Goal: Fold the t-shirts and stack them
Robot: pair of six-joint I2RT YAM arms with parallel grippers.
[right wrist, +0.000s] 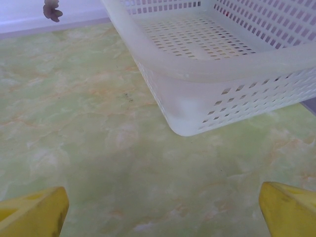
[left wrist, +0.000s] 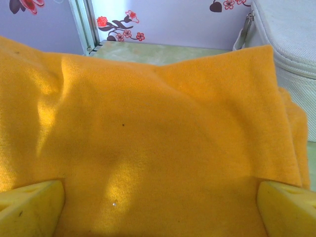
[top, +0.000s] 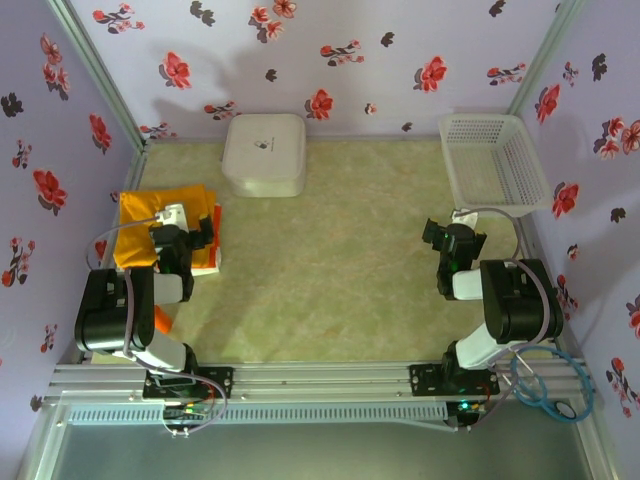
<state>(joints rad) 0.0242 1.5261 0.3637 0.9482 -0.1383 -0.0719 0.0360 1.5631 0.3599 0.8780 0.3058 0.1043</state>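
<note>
At the left edge of the table (top: 330, 300) the yellow shirt (top: 150, 215) lies folded, close to the side wall. The left claw (top: 188, 228) hangs over it with jaws wide apart, gripping nothing. At the right border of this shirt, a white shirt (top: 207, 260) and a thin strip of red shirt (top: 216, 218) look out from under it. The box (top: 263, 155) stands at the back wall, near the yellow shirt's far corner.

The middle of the table between the arms is bare and wide. The right claw (top: 440, 240) is also fully open and holds nothing. It stands near the front corner of the basket (top: 495, 165), apart from it.

From above, the layers are hard to see. The left wrist view shows the yellow shirt's stacked folds at its right edge, with the box just beside. The right wrist view shows the basket's rounded corner resting on the table.
</note>
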